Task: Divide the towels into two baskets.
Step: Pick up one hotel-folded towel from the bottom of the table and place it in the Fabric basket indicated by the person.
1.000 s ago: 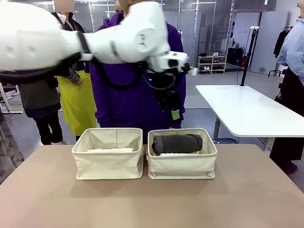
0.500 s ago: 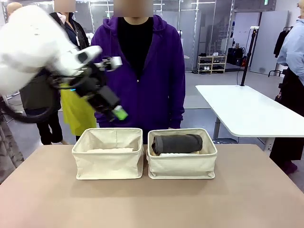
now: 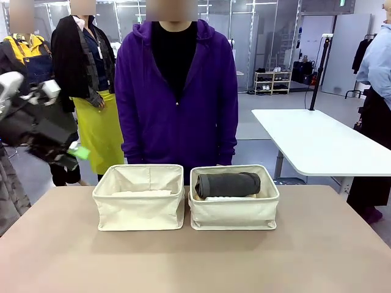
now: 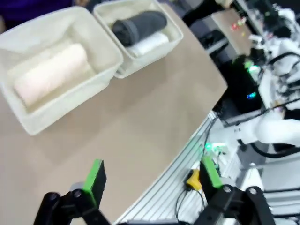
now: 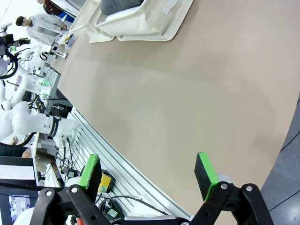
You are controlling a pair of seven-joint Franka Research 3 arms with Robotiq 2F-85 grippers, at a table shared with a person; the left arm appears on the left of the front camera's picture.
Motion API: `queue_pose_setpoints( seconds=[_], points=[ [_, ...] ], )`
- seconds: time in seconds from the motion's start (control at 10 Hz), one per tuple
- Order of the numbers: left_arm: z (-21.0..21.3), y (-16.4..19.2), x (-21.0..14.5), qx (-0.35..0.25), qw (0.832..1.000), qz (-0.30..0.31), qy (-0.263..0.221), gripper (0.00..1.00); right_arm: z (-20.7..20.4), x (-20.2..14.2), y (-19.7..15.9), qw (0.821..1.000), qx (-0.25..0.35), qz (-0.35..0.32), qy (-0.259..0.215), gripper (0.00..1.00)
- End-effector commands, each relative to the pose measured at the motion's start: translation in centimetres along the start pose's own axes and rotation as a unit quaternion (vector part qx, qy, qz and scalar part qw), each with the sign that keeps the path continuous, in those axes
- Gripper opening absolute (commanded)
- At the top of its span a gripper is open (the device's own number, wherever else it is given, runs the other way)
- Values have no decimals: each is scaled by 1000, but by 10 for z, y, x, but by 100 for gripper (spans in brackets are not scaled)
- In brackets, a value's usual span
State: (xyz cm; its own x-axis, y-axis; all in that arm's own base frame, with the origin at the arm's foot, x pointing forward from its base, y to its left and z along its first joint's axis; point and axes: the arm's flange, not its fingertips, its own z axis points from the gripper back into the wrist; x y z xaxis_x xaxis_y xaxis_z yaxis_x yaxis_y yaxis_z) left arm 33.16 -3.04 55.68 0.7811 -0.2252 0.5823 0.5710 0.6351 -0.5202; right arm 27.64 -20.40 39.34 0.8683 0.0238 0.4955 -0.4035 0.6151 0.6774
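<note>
Two cream baskets stand side by side at the table's far middle. The left basket (image 3: pixel 139 212) holds a pale peach towel (image 4: pixel 51 75); a paler shape beside it may be the yellow towel, I cannot tell. In the right basket (image 3: pixel 234 213) a dark grey towel (image 3: pixel 228 184) lies on top of a white towel (image 4: pixel 149 44). My left gripper (image 3: pixel 72 154) hangs blurred beyond the table's left edge, well away from the baskets; in its wrist view it (image 4: pixel 152 176) is open and empty. My right gripper (image 5: pixel 146 173) is open and empty above bare tabletop, far from the right basket (image 5: pixel 140 23).
A person in a purple hoodie (image 3: pixel 177 91) stands right behind the baskets. Other people stand at the back left. A white table (image 3: pixel 317 143) is off to the right. The brown tabletop (image 3: pixel 195 262) in front of the baskets is bare.
My left arm has swung from above the right basket to the left, past the left basket and out beyond the table's left edge. Towels and baskets have not moved.
</note>
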Motion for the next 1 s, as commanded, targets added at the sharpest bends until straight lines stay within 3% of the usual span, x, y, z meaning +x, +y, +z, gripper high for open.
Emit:
queue_pose_setpoints(
  seconds=[0.0, 0.2, 0.5, 0.7, 0.9],
  points=[
    [27, -9, -57, 26, 997, 56, -48, 100, 1, 1, 3, 1000, 5, -4, -7, 100],
    [52, -13, -111, 62, 987, 128, -69, 100, 1, 1, 3, 1000, 5, -4, -7, 100],
    [78, -24, -153, 99, 977, 173, -75, 100, 1, 1, 3, 1000, 5, -4, -7, 100],
    [84, -26, -164, 142, 967, 203, -54, 100, 1, 1, 3, 1000, 5, -4, -7, 100],
    [84, -22, -152, 167, 967, 187, -43, 100, 1, 1, 3, 1000, 5, -4, -7, 100]
  ],
)
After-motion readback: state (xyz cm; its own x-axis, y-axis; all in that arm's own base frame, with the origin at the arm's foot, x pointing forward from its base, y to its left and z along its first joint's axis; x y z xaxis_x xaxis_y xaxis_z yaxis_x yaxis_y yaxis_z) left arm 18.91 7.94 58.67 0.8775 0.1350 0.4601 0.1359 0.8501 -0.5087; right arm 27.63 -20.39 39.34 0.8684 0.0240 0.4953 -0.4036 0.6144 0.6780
